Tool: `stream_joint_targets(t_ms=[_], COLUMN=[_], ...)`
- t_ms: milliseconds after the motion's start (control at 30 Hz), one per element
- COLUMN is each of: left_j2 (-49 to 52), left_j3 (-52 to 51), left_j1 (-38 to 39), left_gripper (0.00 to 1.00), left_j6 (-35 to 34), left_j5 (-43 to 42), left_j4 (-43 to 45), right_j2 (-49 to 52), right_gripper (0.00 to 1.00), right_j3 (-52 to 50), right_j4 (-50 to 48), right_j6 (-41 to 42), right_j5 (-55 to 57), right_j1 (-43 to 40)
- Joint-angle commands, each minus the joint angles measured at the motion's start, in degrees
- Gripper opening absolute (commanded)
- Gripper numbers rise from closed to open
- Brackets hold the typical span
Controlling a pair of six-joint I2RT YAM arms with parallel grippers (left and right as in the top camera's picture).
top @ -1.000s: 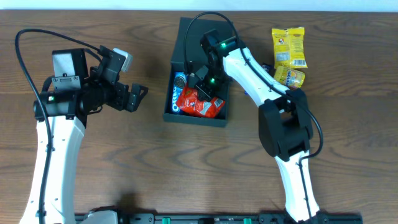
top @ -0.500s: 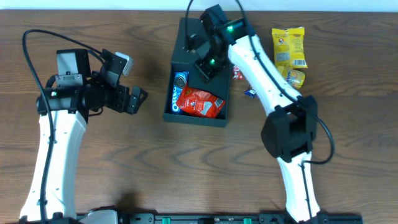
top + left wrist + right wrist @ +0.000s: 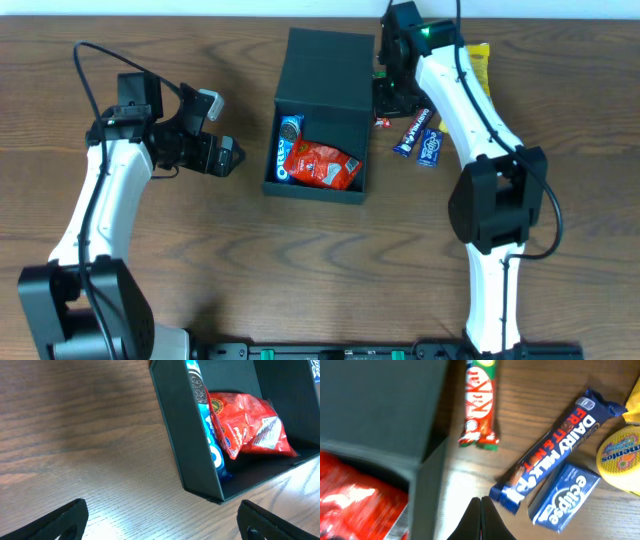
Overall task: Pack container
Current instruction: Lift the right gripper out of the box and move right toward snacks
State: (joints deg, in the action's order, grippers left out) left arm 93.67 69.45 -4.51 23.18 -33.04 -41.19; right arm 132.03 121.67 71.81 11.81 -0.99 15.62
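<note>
The black container (image 3: 320, 70) sits at the table's middle back with its flap lid lying open behind it. It holds a red snack bag (image 3: 322, 165) and a blue Oreo pack (image 3: 287, 148), which also show in the left wrist view as the bag (image 3: 247, 425) and the pack (image 3: 212, 440). My left gripper (image 3: 228, 157) is open and empty, left of the container. My right gripper (image 3: 385, 95) is shut and empty by the container's right wall, above a KitKat (image 3: 481, 400), a Dairy Milk bar (image 3: 555, 447) and an Eclipse box (image 3: 565, 497).
Yellow Mentos packets (image 3: 478, 62) lie at the back right, partly under my right arm. The Dairy Milk bar (image 3: 413, 130) and Eclipse box (image 3: 431, 146) lie right of the container.
My right gripper has lifted out of the container and moved right, past its right wall. My left arm shifted slightly right.
</note>
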Motion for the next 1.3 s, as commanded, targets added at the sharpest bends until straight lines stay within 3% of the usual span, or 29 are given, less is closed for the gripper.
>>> stream_joint_targets(t_ms=[0,367,800,1133,1233,1267], left_j2=[1.27,1.31,1.31,1.31,1.31,1.31], left_j3=[0.00,0.00,0.00,0.00,0.00,0.00], left_j1=[-0.28,-0.28,-0.28,-0.31,-0.31,-0.31], left_gripper=[0.96,0.96,0.95,0.95,0.95,0.96], left_j6=[-0.96,-0.96,-0.94,-0.94,-0.96,-0.96], left_j5=[-1.55,-1.53,-1.51,-1.51,-1.53,-1.53], left_j4=[0.11,0.11,0.92,0.90,0.92,0.92], right_j2=[-1.40,-1.40,-1.40,-3.28,-5.53,-6.27], right_gripper=[0.01,0.01,0.01,0.01,0.02,0.09], right_j3=[-3.72,-10.25,-10.25,-6.64,-3.41,-2.73], right_j4=[-2.71,-19.69,-23.34,-21.59,-21.05,-21.29], right_j6=[2.91,-0.83,-6.34,-6.34,-6.29,-6.32], right_j5=[0.00,-11.15,-12.76,-8.79,-0.79,2.38], right_j1=[0.07,0.98,2.43,0.57,-1.25,-1.99])
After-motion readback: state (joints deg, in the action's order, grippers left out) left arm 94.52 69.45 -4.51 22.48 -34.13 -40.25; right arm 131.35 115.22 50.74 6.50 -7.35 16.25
